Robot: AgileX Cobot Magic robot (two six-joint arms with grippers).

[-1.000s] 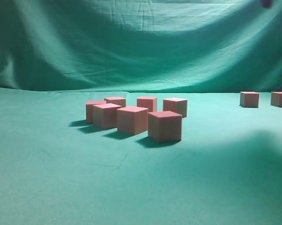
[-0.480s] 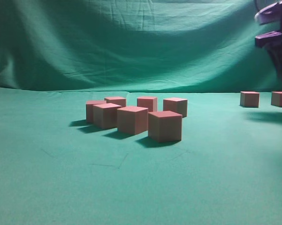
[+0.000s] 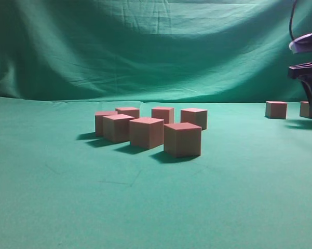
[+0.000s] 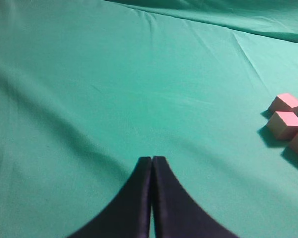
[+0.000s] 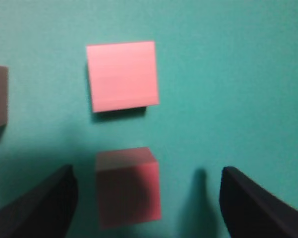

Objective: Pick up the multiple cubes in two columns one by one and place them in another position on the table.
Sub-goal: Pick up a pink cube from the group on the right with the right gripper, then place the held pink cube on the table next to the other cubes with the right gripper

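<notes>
At the right edge of the exterior view, the right gripper (image 3: pixel 310 78) hangs low over the table (image 3: pixel 67 207), beside two separated cubes (image 3: pixel 275 109); seven more sit clustered mid-table (image 3: pixel 182 139). Through the left wrist view, the left gripper (image 4: pixel 152 163) is clenched, tips together over bare cloth, with cubes (image 4: pixel 284 124) far right. Under the right wrist camera, spread fingers (image 5: pixel 39 208) flank one cube (image 5: pixel 128 186) without touching it; another (image 5: pixel 121 75) lies beyond.

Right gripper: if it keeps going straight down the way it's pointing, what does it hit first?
Probably the shaded cube lying between the open fingers of the right gripper, off-centre toward one finger. Otherwise, bare table. Depth is unclear in this blurred view.
</notes>
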